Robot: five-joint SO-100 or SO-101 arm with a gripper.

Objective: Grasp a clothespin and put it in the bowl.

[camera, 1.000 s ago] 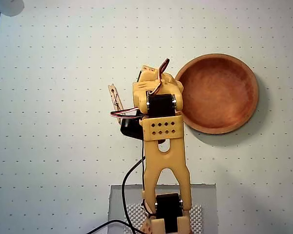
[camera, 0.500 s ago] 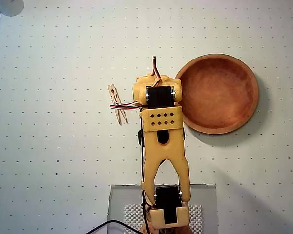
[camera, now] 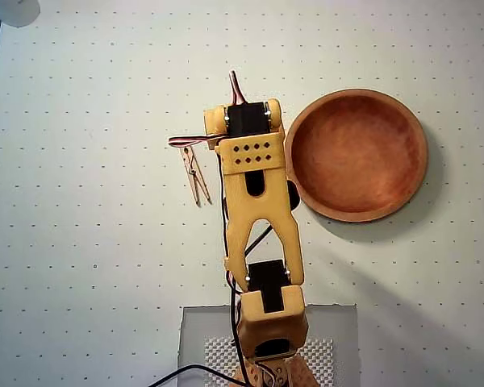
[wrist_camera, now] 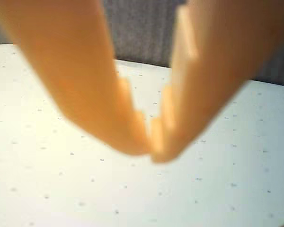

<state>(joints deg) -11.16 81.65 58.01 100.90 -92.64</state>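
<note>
On the surface (camera: 81, 161), the clothespin (camera: 195, 174) lies at nine o'clock of the bowl (camera: 356, 154). Jaws together, empty; spread them first, then straddle its slim sides.

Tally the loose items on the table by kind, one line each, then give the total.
Clothespin: 1, pale wood, left of the arm in the overhead view
Bowl: 1, reddish-brown wood, empty
Total: 2

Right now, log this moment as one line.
end effector: shut, empty | clothespin: on table, left of arm | bowl: empty
</note>
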